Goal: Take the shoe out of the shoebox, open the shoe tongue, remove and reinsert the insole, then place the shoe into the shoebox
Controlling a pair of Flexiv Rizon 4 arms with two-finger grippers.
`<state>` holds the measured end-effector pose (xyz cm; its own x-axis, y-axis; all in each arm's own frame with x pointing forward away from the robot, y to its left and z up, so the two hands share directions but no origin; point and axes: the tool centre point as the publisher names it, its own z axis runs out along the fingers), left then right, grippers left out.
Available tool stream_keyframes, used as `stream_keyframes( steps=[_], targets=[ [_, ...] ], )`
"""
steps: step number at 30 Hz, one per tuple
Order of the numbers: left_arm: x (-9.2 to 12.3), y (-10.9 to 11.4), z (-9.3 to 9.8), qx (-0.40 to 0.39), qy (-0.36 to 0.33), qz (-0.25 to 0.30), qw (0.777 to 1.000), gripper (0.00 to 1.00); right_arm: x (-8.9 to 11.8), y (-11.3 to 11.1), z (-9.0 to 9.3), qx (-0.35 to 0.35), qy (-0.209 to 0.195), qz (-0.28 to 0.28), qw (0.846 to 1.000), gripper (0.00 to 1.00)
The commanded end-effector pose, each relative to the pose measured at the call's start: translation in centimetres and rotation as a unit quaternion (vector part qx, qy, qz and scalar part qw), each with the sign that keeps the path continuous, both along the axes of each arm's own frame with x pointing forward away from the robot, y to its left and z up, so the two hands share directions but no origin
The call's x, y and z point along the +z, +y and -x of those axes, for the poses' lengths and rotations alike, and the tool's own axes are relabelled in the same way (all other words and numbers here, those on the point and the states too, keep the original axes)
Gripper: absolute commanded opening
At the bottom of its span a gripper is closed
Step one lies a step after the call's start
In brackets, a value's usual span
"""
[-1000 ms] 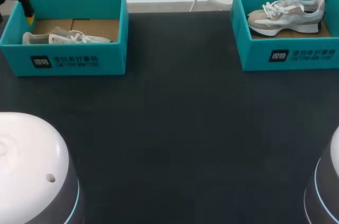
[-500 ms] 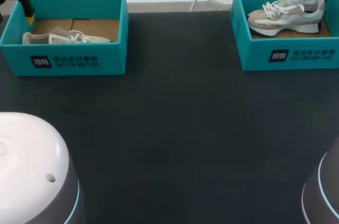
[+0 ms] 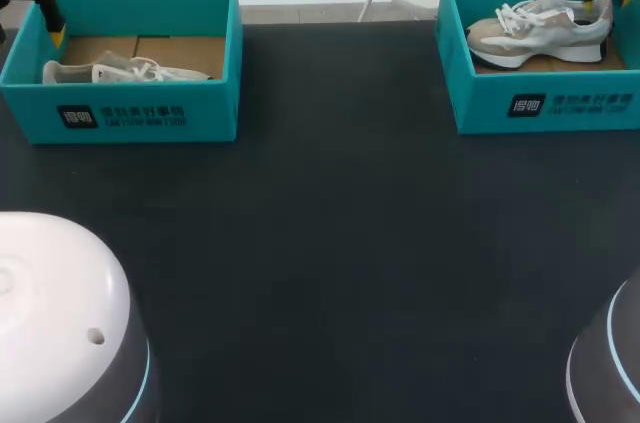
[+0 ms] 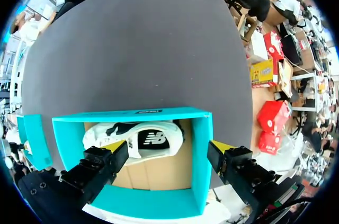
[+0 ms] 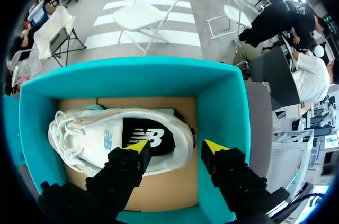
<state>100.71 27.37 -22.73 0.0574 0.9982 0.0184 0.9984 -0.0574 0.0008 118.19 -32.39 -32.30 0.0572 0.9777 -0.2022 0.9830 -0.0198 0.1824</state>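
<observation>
In the right box (image 3: 545, 103) the shoe (image 3: 540, 28) lies with its heel under the right tool (image 5: 176, 146), which is partly open and gripping nothing. The other shoe (image 3: 120, 71) lies in the left box (image 3: 140, 113). The left tool (image 4: 168, 147) is open too, empty, straddling that box's end wall. Both boxes sit at the counter's (image 3: 340, 243) far corners.

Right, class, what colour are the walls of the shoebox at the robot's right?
Teal; the shoebox shows best in the head view.

Left gripper (image 4: 167, 147) spread wide over teal shoebox (image 4: 202, 155): one finger above box interior, other just outside box side wall. White-black shoe (image 4: 139, 138) inside box, along near wall.
</observation>
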Motion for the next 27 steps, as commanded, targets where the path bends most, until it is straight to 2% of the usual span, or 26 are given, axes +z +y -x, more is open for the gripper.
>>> stream_keyframes(
  steps=[1,4,12,15,16,19,20,21,27],
  targets=[
    [0.0,0.0,0.0,0.0,-0.001,0.0,1.0,1.0,-1.1,-0.3,-0.6,-0.001,0.01,-0.002,1.0,0.62],
    [0.0,0.0,0.0,0.0,-0.001,0.0,1.0,1.0,-1.6,-0.5,-0.6,-0.001,0.015,0.0,1.0,0.68],
    [0.0,0.0,0.0,0.0,-0.001,0.0,1.0,1.0,-2.6,-1.3,-1.7,0.003,0.029,0.008,1.0,0.66],
    [0.0,0.0,0.0,0.0,-0.001,0.0,1.0,1.0,-3.0,-1.4,-1.8,0.005,0.037,0.013,0.999,0.59],
    [0.0,0.0,0.0,0.0,-0.001,0.0,1.0,1.0,-3.2,-1.5,-1.9,0.005,0.039,0.015,0.999,0.52],
    [0.0,0.0,0.0,0.0,-0.001,0.0,1.0,1.0,-3.4,-1.6,-1.9,0.003,0.04,0.021,0.999,0.41],
    [0.0,0.0,0.0,0.0,-0.001,0.0,1.0,1.0,-3.4,-1.6,-1.8,0.003,0.04,0.023,0.999,0.26],
    [0.0,0.0,0.0,0.0,-0.001,0.0,1.0,1.0,-3.5,-1.7,-1.7,0.003,0.039,0.033,0.999,0.02],
    [0.0,0.0,0.0,0.0,-0.001,0.0,1.0,1.0,-3.7,-2.3,-1.2,0.002,0.041,0.044,0.998,0.0]
  ],
)
